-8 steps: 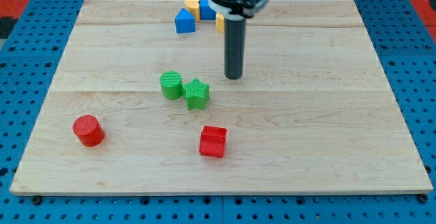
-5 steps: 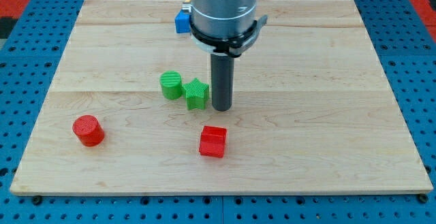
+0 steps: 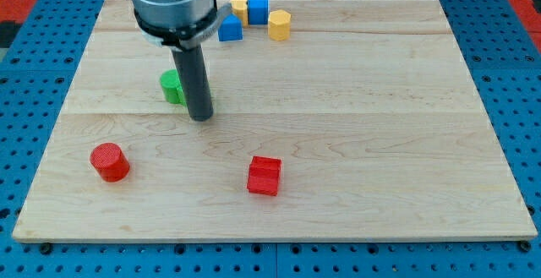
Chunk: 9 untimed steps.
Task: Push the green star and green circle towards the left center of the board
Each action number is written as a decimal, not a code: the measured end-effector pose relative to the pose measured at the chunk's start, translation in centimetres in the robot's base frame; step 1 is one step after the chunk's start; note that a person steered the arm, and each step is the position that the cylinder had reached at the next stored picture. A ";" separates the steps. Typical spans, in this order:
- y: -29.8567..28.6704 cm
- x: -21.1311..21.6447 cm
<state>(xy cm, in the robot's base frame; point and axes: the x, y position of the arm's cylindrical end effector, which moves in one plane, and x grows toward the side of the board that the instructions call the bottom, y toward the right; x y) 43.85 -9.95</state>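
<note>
My tip (image 3: 201,117) rests on the wooden board (image 3: 380,143), left of the board's middle. The green circle (image 3: 172,86) shows just to the left of the rod, partly covered by it. The green star is almost wholly hidden behind the rod, so I cannot make out its position; it seems to sit right beside the green circle. The tip stands just below and to the right of the green circle.
A red cylinder (image 3: 110,161) lies at the lower left. A red cube (image 3: 265,176) lies below the middle. At the top edge sit a blue block (image 3: 229,29), a blue cube (image 3: 258,8), a yellow block (image 3: 240,8) and a yellow hexagon (image 3: 279,24).
The rod came down beside the star's right side, then swept left. The green circle and star have been pushed left and slightly up, and the star is now hidden by the rod.
</note>
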 end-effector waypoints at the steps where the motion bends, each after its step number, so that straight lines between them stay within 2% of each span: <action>1: -0.4 -2.0; 4: 5.0 -5.2; 5: 0.6 -4.9; 7: -3.5 -5.2; 9: 0.1 6.4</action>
